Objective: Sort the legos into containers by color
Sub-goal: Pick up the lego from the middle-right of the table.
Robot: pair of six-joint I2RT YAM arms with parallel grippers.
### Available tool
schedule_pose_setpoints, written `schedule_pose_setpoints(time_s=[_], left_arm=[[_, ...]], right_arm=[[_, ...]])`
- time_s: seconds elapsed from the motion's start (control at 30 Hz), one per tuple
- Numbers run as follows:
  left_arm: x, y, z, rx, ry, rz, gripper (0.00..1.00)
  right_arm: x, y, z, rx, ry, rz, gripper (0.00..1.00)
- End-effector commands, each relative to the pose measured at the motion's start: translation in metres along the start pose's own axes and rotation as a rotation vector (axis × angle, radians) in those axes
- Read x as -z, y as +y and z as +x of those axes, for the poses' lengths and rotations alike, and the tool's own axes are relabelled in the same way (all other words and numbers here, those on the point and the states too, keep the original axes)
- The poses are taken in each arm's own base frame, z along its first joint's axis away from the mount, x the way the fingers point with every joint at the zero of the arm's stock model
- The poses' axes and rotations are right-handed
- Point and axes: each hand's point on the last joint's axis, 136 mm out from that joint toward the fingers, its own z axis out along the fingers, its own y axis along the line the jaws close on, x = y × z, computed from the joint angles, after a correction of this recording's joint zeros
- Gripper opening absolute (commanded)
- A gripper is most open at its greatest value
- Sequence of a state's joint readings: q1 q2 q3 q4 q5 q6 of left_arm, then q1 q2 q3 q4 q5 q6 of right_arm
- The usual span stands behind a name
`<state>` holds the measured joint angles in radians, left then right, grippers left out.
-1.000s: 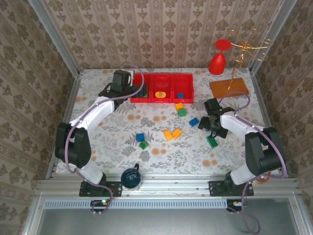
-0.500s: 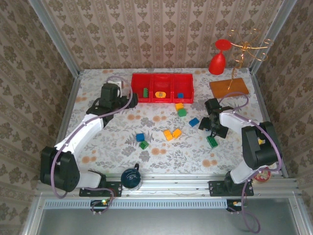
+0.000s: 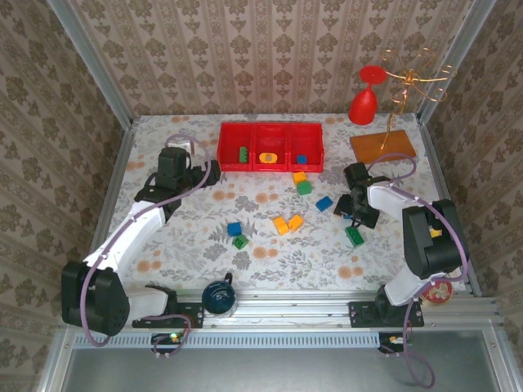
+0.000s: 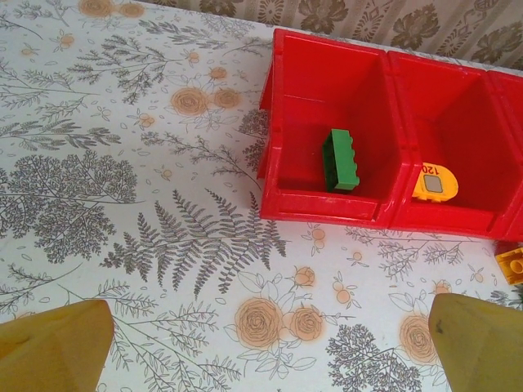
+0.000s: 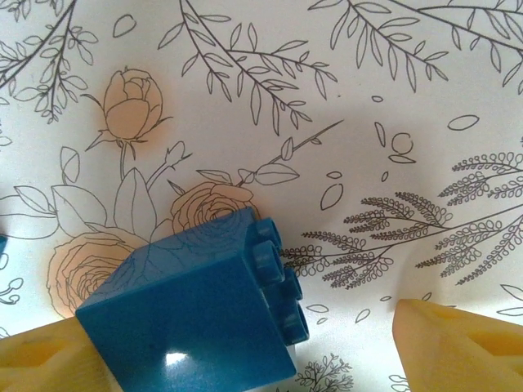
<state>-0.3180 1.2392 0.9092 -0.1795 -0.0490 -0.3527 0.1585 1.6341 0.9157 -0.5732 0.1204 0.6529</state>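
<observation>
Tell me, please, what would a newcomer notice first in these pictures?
The bright red tray at the far middle of the flowered table strikes first, with a green brick in its left compartment. Then come the loose bricks scattered in front of it, and the blue brick between the fingers of the right end effector.

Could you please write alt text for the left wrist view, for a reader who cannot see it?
A red tray stands on a floral tablecloth, a green lego in its left compartment and an orange-yellow piece in the next. The left arm's yellow fingers sit in the bottom corners, wide open with nothing between them.
</observation>
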Motion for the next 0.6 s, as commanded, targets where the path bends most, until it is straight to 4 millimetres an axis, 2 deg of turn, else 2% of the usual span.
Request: schedule_pose_setpoints(time_s=[0.0,0.33,0.57], left_arm=[[0.004,0.007,0.002,0.024,-0.002,-0.017,1.0],[0.003,0.008,0.004,0.028,0.007,-0.019,1.0],[0.003,0.01,0.007,0.032,0.01,-0.018,1.0]], right_arm=[[-0.001,0.005,-0.005,0.0,0.004,-0.02,0.79],[-0.006,0.016,-0.011,0.011,0.017,-0.049,0.71],[-0.005,0.015,-0.016,0.006,-0.002,-0.038,0.64]])
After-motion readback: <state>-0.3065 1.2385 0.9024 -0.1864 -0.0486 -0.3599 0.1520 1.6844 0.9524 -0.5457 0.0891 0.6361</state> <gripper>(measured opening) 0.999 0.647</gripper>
